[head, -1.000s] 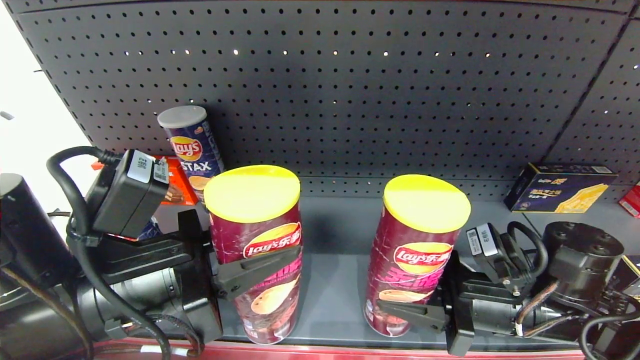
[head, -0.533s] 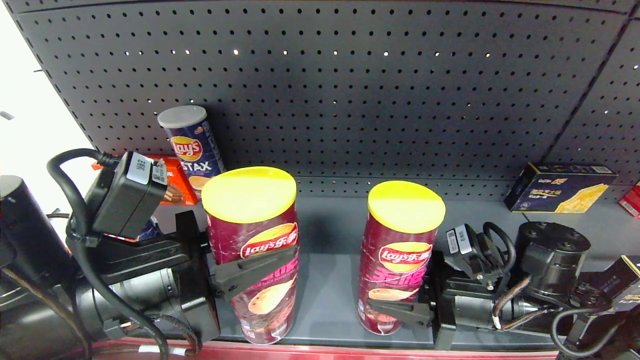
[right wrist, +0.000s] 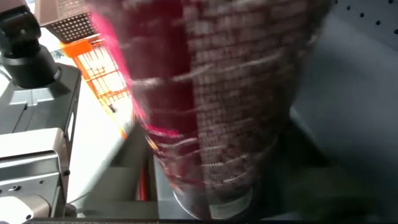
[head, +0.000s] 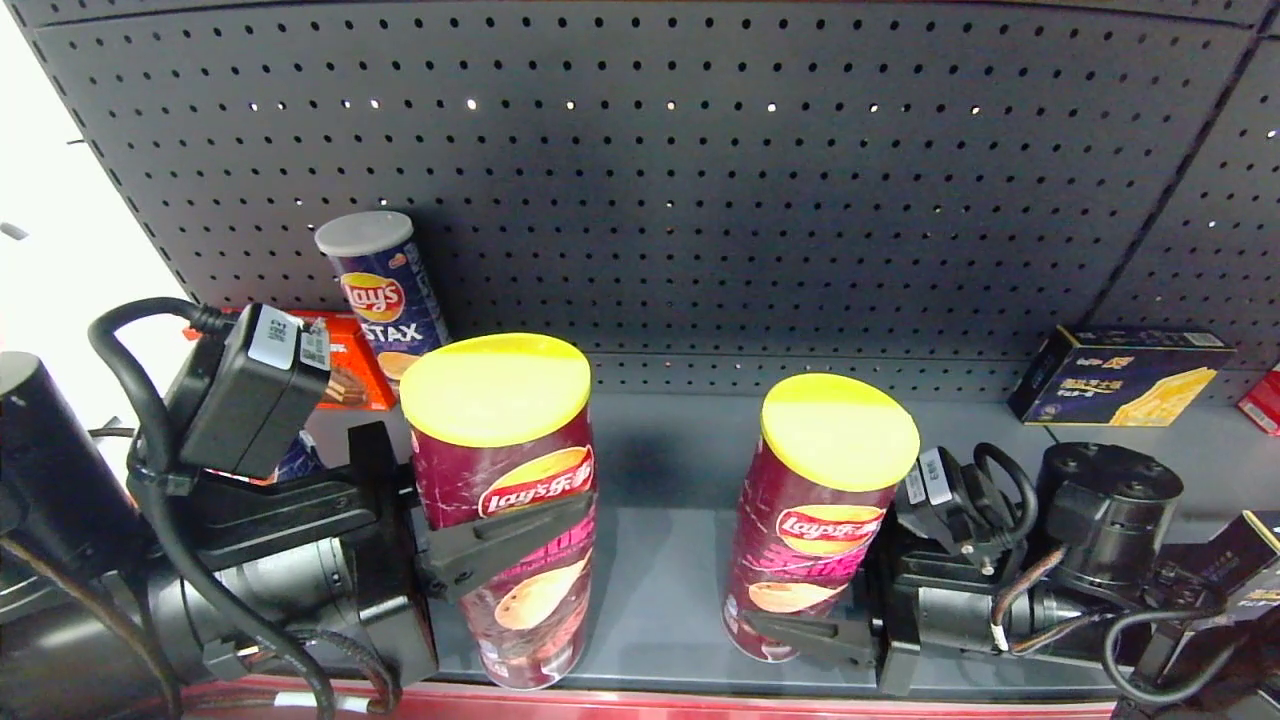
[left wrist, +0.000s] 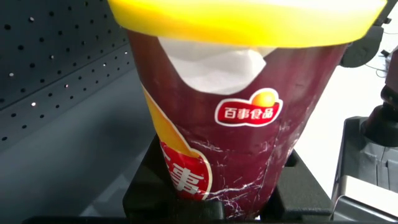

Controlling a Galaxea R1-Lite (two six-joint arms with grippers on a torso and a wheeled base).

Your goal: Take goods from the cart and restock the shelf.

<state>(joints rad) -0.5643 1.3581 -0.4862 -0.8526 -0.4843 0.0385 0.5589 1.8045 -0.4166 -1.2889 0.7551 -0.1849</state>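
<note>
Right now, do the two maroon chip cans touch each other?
Apart. Head view shows bare shelf between the left can and the right can.

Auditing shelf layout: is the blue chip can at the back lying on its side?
No, the blue chip can stands upright against the pegboard, grey lid on top.

You have the maroon chip can (left wrist: 249, 155) with its yellow lid (left wrist: 249, 22) filling mid-frame; the white patch (left wrist: 217, 65) under the lid may be glare.

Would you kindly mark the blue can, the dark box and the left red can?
blue can (head: 385, 300), head view, label.
dark box (head: 1125, 390), head view, front face.
left red can (head: 497, 388), head view, yellow lid.
</note>
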